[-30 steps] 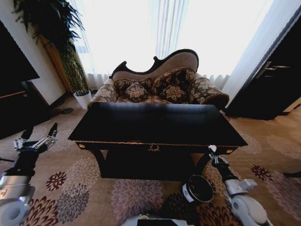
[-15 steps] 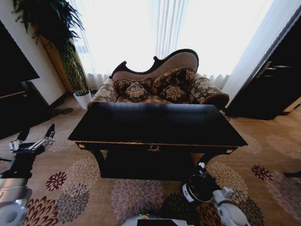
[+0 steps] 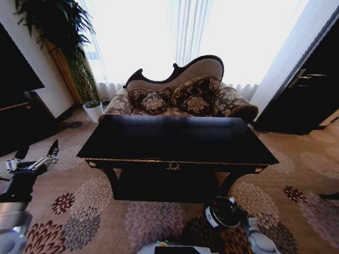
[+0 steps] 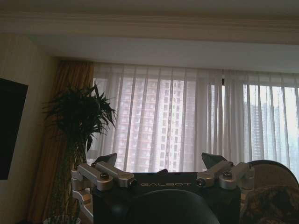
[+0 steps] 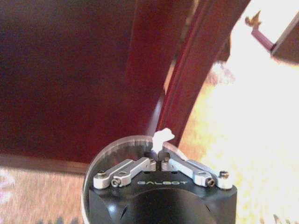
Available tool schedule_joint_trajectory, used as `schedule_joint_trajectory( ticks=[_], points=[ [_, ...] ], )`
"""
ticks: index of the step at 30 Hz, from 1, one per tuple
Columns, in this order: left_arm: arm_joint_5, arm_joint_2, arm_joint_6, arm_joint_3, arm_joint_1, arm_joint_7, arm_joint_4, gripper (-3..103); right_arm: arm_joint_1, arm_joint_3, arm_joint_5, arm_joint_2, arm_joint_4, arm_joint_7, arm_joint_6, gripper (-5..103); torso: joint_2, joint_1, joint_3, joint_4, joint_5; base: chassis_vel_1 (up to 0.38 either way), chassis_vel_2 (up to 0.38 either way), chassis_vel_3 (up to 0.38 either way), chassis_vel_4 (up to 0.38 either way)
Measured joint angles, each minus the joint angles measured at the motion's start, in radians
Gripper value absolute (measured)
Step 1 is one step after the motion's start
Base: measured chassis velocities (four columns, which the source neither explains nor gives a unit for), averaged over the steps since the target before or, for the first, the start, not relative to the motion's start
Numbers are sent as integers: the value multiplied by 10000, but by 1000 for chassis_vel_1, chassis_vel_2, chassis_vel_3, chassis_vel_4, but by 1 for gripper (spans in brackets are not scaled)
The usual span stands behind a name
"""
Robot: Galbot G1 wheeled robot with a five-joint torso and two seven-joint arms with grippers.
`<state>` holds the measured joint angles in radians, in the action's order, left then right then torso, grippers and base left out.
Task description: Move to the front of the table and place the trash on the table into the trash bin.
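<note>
Pinching a white paper wad (image 5: 163, 136) upright above the trash bin (image 3: 224, 211), right end effector (image 5: 157, 160) clamped, left end effector (image 3: 35, 156) apart.

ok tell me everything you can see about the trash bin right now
The trash bin is a small black cylindrical bucket with a white label on its side. It stands open-topped on the patterned carpet, by the front right leg of the table. The right gripper, shut on a white paper wad, hangs over its rim.
</note>
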<state>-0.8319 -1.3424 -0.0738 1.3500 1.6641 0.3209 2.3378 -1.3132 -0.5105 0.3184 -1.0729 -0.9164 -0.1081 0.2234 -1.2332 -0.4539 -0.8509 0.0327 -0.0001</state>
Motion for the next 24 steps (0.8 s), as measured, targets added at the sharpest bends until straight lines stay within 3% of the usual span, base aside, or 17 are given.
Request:
schedule_joint_trajectory(
  ticks=[8, 20, 22, 24],
  points=[
    [10, 110, 0, 114, 186, 0, 64, 100, 709, 548, 98, -437, 645, 209, -286, 0, 0, 0, 0, -4, -1, 0, 0, 0, 0],
    [-91, 209, 0, 296, 265, 0, 54, 100, 984, 738, 37, -447, 845, 203, -470, 0, 0, 0, 0, -2, -2, 0, 0, 0, 0],
    [-72, 190, -5, 261, 241, 0, 40, 100, 968, 741, 53, -411, 726, 166, -543, 10, 0, 0, 0, -2, -2, 0, 0, 0, 0],
    [-65, 185, -6, 253, 233, 0, 31, 100, 964, 741, 57, -408, 704, 155, -552, 10, 0, 0, 0, -2, -2, 0, 0, 0, 0]
  ],
)
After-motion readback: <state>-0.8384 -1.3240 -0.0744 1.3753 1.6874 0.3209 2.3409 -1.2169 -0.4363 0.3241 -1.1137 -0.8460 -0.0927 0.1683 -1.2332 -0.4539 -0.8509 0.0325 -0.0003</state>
